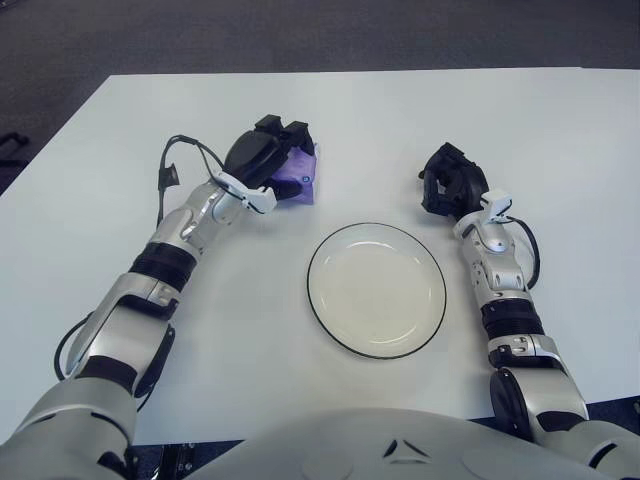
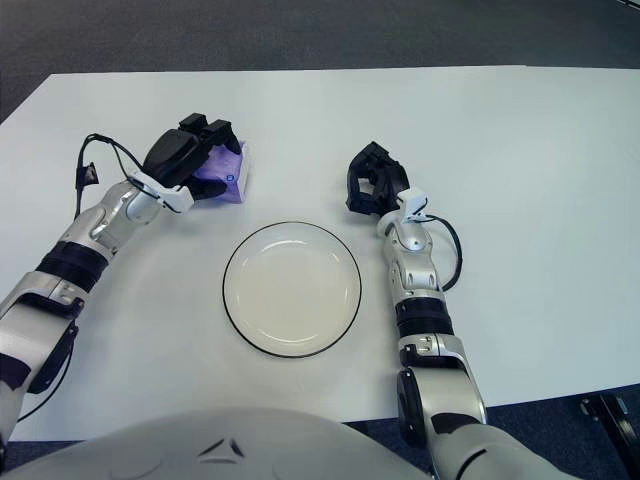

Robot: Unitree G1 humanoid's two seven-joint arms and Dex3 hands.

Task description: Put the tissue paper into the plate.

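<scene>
A purple tissue pack is at the left of the white table, up and left of the plate. My left hand covers its top from the left, fingers curled around it. The pack looks tipped up on its edge. A white plate with a dark rim lies empty at the table's middle, close to me. My right hand rests idle on the table just right of the plate's far edge, fingers relaxed and holding nothing.
The white table runs wide on all sides. Its far edge meets dark carpet. A black cable loops off my left wrist.
</scene>
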